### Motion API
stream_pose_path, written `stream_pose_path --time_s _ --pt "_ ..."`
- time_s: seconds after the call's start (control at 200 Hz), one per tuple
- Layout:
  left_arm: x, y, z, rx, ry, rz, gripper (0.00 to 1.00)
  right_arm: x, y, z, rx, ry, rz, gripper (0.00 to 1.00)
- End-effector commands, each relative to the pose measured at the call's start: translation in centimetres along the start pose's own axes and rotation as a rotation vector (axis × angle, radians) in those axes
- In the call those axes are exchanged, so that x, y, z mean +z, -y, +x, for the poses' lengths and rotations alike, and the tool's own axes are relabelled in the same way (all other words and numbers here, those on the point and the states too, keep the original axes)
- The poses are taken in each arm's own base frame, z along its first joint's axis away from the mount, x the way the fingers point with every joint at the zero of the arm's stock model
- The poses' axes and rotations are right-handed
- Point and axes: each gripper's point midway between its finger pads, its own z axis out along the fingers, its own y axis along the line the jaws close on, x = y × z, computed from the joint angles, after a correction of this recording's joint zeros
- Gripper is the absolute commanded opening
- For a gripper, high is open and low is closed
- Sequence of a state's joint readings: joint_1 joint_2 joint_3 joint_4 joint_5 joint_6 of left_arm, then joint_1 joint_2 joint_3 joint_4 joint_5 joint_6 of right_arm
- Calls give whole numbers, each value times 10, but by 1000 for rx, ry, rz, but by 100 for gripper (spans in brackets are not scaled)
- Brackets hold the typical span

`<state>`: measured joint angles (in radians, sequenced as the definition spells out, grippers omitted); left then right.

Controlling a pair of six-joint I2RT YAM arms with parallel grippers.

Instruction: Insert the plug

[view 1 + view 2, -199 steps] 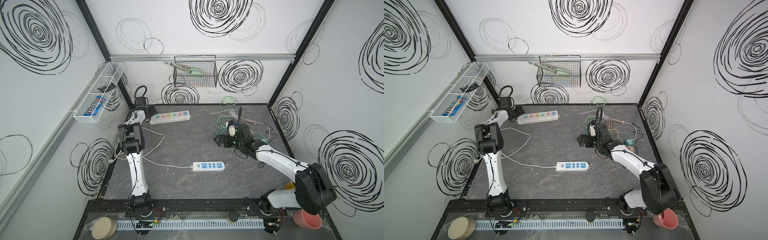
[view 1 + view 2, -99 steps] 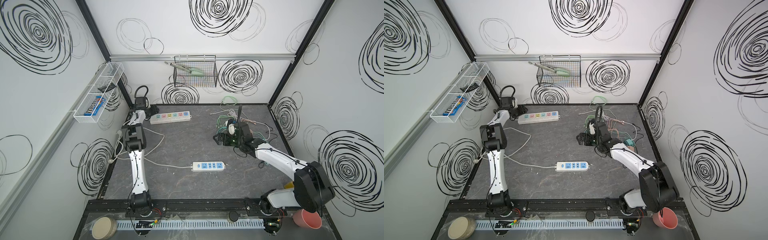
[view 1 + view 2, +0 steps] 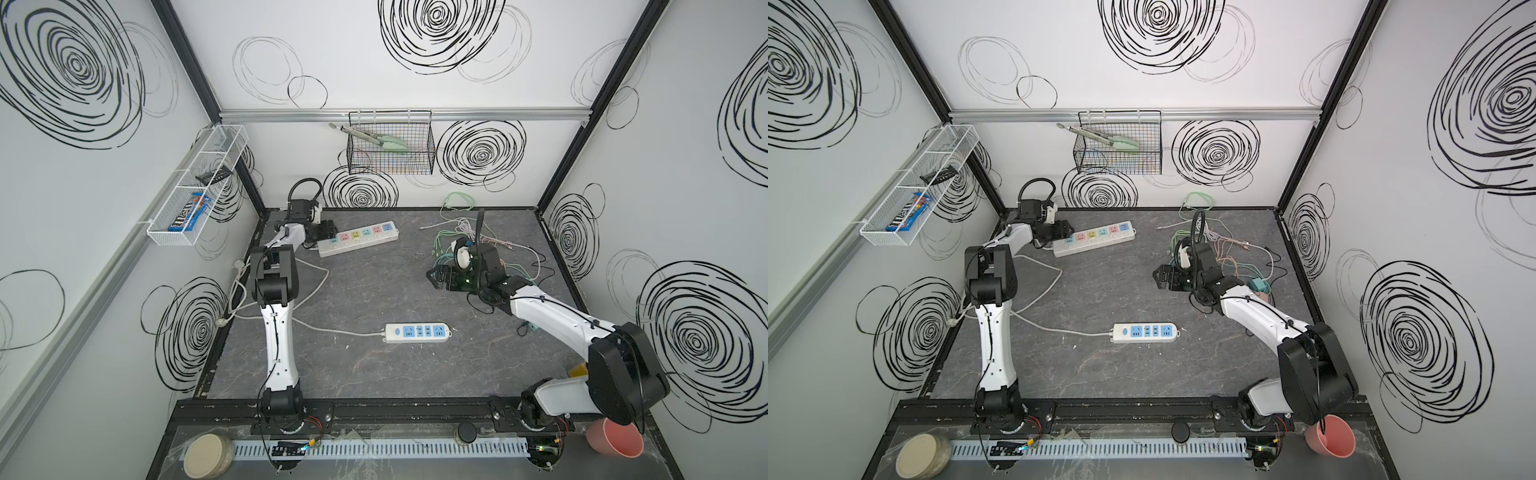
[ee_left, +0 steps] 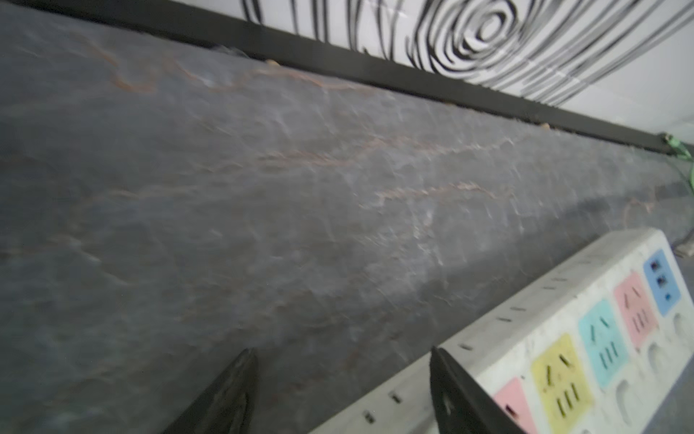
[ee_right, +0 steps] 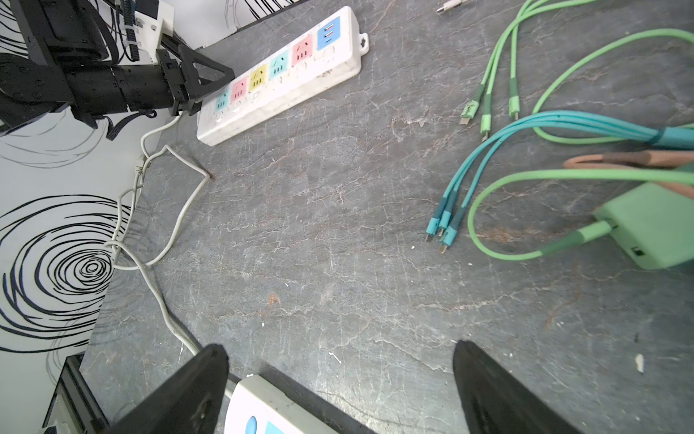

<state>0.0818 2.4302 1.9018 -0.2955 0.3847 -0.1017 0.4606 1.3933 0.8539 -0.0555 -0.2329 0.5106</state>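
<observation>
Two hands: both are open and both carry nothing; no thing lies between the fingers of either one.
Strip side: the left hand (image 3: pixel 328 230) stands at the cord end of the coloured power strip (image 3: pixel 359 239). In the left wrist view one finger (image 4: pixel 448 387) lies in front of the strip's side; whether it touches cannot be told.
Cable side: the right hand (image 3: pixel 438 276) hangs over the tabletop (image 3: pixel 374 282), well apart from the coloured power strip and beyond its blue end, at the edge of the cable pile (image 3: pixel 465 237).
Plug: the task does not say which one. The likely one is the green charger block (image 5: pixel 653 225), which lies flat in the pile. The teal cable plugs (image 5: pixel 443 225) lie on its side toward the coloured power strip.
Long axis: the coloured power strip runs from the left hand out toward the cable pile, with its sockets facing up.
Nearer arm: the right arm is much nearer to the plug, and the left arm is nearer to the sockets.
Next move, as a judgement: the plug lies to the side of the right hand, not between its fingers. So this hand must first come over it, then carry it toward the blue end.
</observation>
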Motion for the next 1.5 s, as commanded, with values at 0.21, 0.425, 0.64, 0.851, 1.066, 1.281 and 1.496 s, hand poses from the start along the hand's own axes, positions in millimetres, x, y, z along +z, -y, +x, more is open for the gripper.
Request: stream_pose_path --time_s 0.21,0.425,0.64,0.851,1.066,1.281,1.496 --pt "-12 89 44 198 -69 18 74 -11 5 -12 -16 53 16 97" --pt "-10 141 82 282 -143 84 75 -13 6 -15 -19 59 17 97" --pt "-10 177 108 384 -191 78 76 -13 10 -12 -17 57 25 97" --pt "-47 184 68 292 -41 31 84 -11 11 -13 -17 54 27 97" --pt "-87 143 38 127 100 -153 100 -4 13 -13 -15 47 25 97" --pt "-107 85 40 -77 129 -236 98 15 -2 -18 -18 10 -68 97" --pt "-106 57 58 -172 106 -291 96 55 -10 -24 2 -67 -120 97"
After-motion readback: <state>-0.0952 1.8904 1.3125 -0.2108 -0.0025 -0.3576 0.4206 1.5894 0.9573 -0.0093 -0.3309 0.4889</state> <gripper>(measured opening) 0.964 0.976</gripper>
